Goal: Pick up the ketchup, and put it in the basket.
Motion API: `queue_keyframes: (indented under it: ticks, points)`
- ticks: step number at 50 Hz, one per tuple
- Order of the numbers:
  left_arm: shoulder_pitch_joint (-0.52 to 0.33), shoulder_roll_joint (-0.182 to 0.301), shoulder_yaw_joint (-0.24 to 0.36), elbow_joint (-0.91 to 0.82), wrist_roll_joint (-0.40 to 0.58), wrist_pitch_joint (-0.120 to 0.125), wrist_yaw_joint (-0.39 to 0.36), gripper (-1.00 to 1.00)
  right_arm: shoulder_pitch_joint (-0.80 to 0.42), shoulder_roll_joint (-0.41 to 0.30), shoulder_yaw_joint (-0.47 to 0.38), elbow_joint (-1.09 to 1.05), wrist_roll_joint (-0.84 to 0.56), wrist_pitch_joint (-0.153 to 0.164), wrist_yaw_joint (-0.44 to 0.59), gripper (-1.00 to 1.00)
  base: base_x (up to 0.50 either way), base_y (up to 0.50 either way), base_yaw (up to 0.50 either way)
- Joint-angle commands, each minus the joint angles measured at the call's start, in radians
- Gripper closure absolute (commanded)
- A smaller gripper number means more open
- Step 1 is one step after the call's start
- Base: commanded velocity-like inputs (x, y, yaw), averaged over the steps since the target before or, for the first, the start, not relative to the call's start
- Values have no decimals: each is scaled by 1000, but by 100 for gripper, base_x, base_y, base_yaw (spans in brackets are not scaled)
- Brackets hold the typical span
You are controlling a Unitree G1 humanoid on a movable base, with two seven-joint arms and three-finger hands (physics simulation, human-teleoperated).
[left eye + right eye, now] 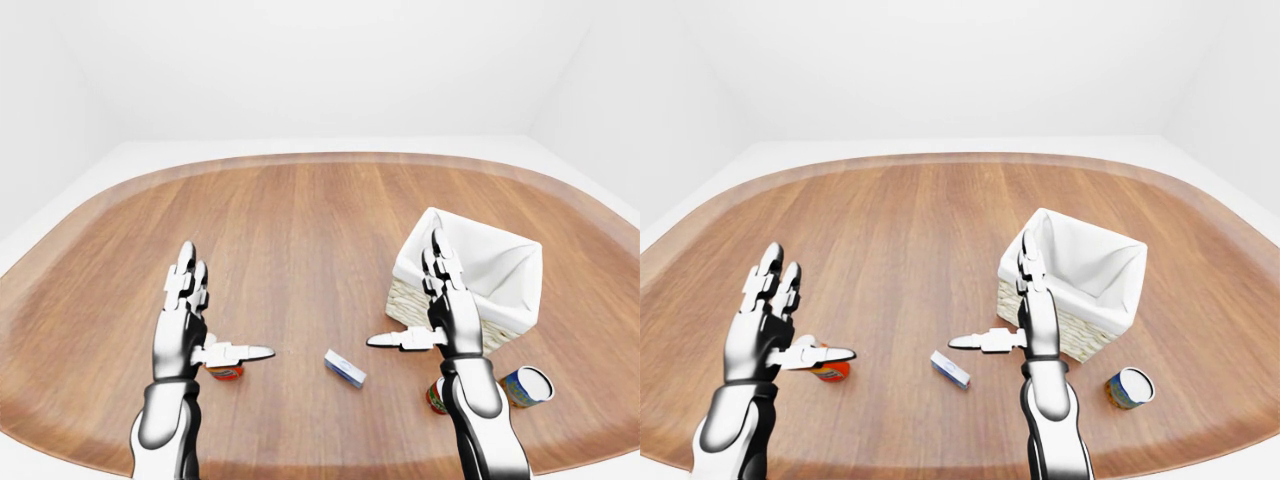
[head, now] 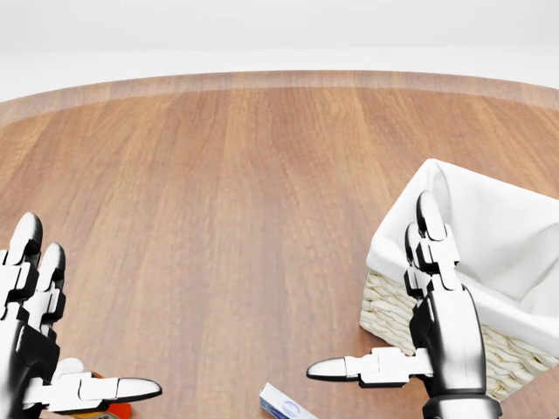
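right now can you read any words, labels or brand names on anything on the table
No text is legible in any view.
Small blue and white box: print on its face, too small to read.
Red and orange ketchup bottle under the left hand: label blurred.
Blue-labelled can lying on its side: label unreadable.
White-lined wicker basket: no lettering shows.

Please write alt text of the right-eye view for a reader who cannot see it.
Two open silver robot hands, left hand and right hand, hover over a brown wooden table. A red ketchup bottle lies under the left hand; a white-lined wicker basket stands by the right hand.
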Motion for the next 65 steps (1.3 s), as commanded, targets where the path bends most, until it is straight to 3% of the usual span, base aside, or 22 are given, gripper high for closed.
queue_keyframes:
  ticks: [1,6,7,19,65]
  points:
    - [-5,13,93,75,43,-56,-16,-100,4,-2,1,-6,-2,0,3,-100,0,0,0]
    - [-21,15,123,85,51,-58,-23,-100,2,-1,-1,3,-3,0,3,-100,0,0,0]
    - [-128,102,222,318,67,-133,23,-100,4,0,0,-4,-9,0,-2,-100,0,0,0]
    - [-157,137,230,386,68,-133,52,-100,6,0,2,-6,-11,0,-3,-100,0,0,0]
    - [-189,168,164,635,103,-133,107,-100,-4,0,-1,14,-10,0,-6,-100,0,0,0]
